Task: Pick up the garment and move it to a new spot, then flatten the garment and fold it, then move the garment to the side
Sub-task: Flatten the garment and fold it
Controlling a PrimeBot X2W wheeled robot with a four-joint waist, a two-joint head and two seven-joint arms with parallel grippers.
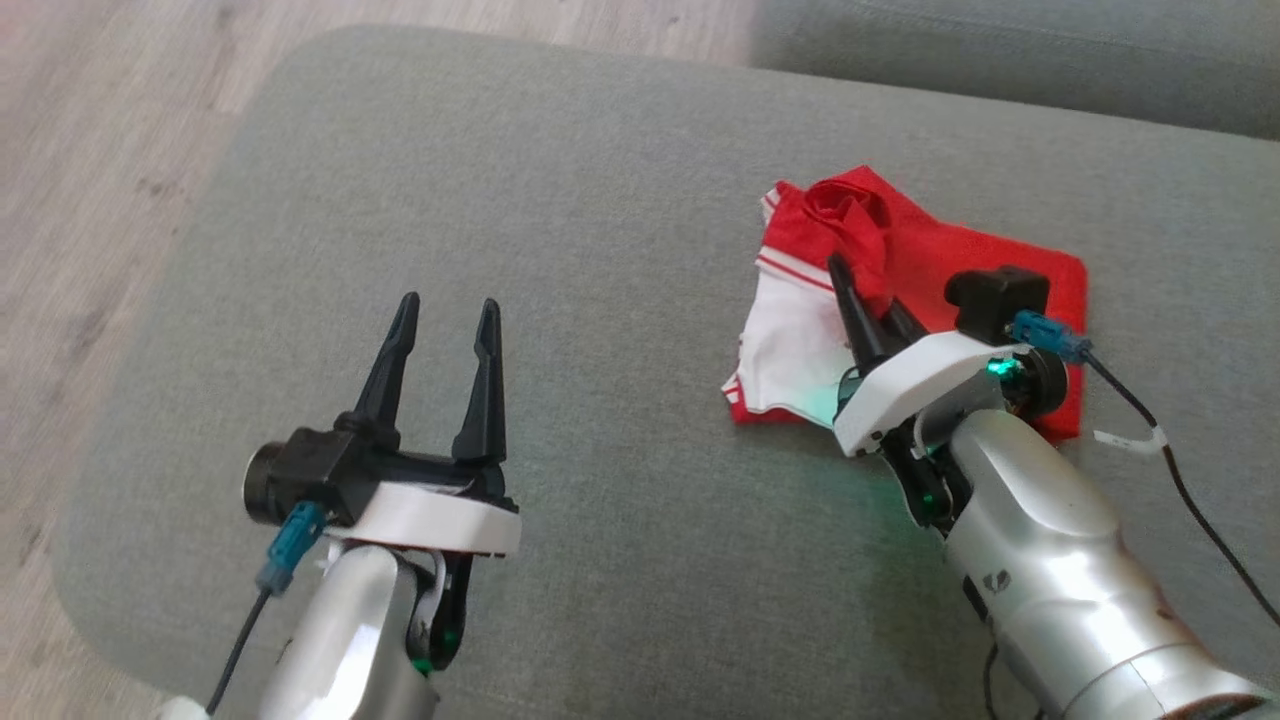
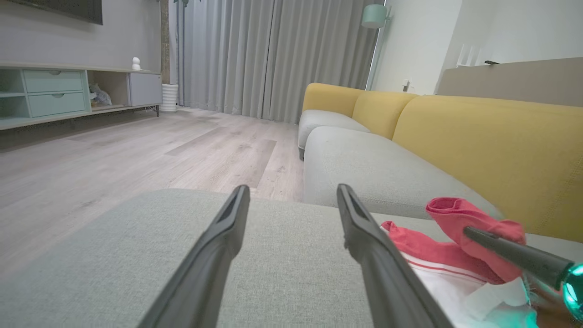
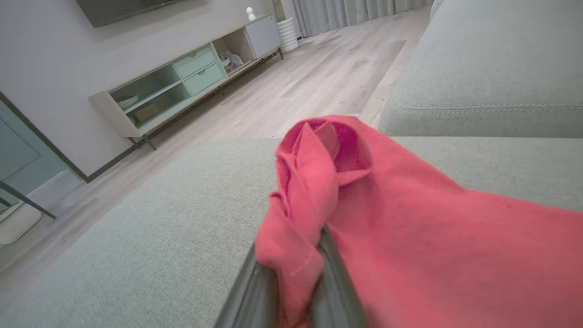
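I count one sofa [image 2: 492, 136] at the far side, with yellow backs and grey seats. One wide grey cushion [image 1: 620, 200] sits in front of it, with wood floor [image 1: 100, 150] to its left.

On the cushion's right half lies one garment [image 1: 980, 260], red with a white, red-striped part. Its long axis runs roughly left to right across the cushion. The white part points left, toward the cushion's middle, and the flat red part lies to the right. Near its far left corner a fold of red cloth is bunched up off the cushion.

I have two grippers in view. The right gripper [image 1: 862, 300] reaches in from the near side, fingers nearly together and pinching that red fold. The left gripper [image 1: 448, 312] hovers over bare cushion, well apart from the garment on its right, with its fingers spread wide and nothing between them.
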